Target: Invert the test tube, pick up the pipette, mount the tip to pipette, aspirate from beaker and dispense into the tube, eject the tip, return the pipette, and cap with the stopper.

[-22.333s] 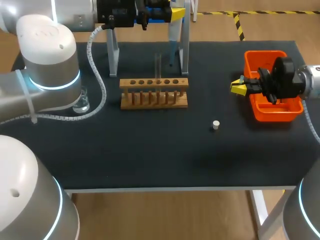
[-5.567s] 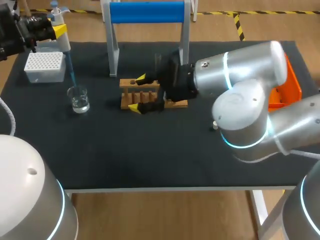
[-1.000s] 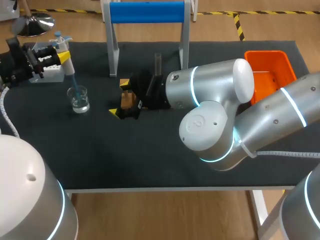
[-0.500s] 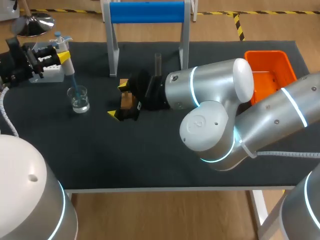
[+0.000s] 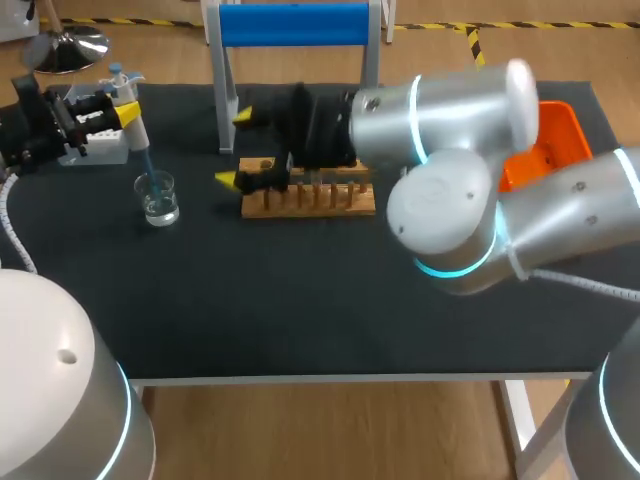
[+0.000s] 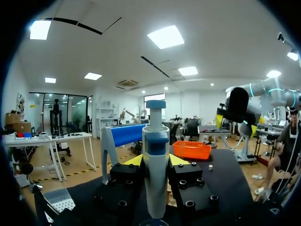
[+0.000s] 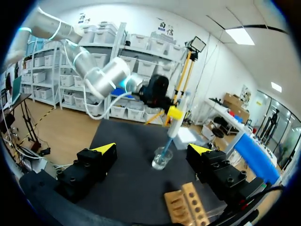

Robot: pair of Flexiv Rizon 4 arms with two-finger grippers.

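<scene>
While left jaws clamp pipette (image 6: 155, 179), tip (image 5: 147, 163) in beaker (image 5: 159, 200) (right jaws agape)

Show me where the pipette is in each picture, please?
Head view: pipette at the table's far-left corner, held by the left end effector, tip in the beaker.
Left wrist view: pipette upright in that end effector's grip.
Right wrist view: pipette ahead of the right end effector, slanting into the beaker.
Shared landmark: the blue bar, seen in all three views.
</scene>
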